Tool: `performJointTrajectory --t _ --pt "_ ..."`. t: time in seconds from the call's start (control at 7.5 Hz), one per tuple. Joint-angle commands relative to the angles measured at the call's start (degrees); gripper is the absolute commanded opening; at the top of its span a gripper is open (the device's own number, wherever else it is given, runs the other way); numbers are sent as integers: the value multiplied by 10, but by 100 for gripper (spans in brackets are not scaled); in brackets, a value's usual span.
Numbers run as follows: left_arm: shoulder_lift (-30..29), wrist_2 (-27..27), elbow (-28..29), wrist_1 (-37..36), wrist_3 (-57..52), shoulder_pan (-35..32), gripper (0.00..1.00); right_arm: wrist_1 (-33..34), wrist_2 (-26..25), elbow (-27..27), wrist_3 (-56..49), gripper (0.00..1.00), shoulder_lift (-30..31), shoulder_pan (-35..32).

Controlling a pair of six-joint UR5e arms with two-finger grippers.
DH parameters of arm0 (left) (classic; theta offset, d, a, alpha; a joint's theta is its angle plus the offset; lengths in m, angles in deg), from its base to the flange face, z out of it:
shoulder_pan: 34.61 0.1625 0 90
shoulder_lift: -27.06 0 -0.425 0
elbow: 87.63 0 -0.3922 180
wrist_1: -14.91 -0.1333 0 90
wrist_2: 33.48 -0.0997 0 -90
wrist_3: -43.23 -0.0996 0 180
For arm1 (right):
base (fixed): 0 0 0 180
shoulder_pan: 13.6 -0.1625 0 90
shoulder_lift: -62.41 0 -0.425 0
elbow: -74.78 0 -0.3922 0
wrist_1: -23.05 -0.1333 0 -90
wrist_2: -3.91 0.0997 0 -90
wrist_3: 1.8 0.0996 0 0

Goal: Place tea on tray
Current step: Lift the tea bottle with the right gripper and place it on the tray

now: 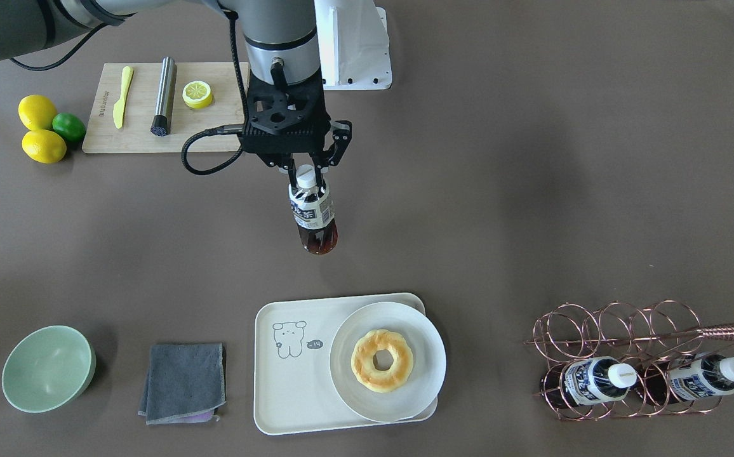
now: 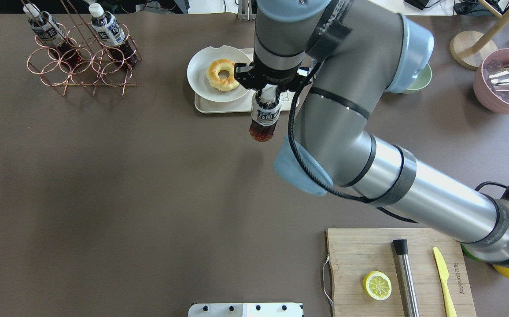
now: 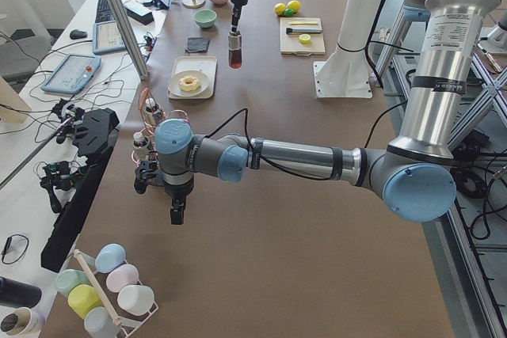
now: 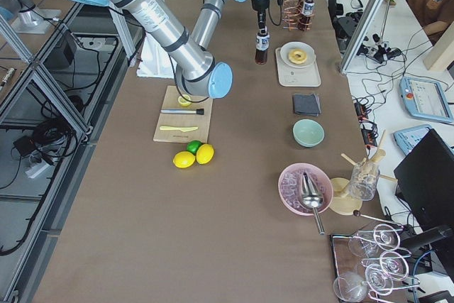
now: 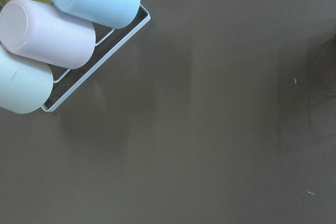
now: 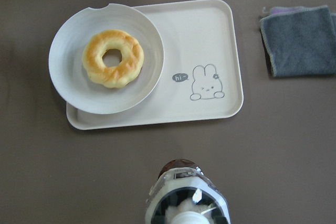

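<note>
The tea, a small bottle of dark liquid with a white cap, hangs upright in the air. My right gripper is shut on its neck just under the cap. The bottle is over bare table on the robot's side of the cream tray, a short way from the tray's rim. In the right wrist view the tea shows at the bottom edge and the tray lies ahead of it. My left gripper appears only in the exterior left view, low over the table, and I cannot tell its state.
A white plate with a doughnut covers half of the tray. A copper rack holds two more bottles. A grey cloth, green bowl, cutting board and a rack of cups stand around.
</note>
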Motion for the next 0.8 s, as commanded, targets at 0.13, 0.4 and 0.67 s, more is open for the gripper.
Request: performJointTrajectory --t 0.13,0.4,0.67 --pt "-5 -2 0 0 2 0 98 -36 69 224 -133 0 -99 -120" --pt "-10 -3 4 0 2 1 98 -140 72 316 -142 0 -96 -132" --pt "-9 -3 6 0 1 1 98 -189 70 359 -140 0 -95 -130"
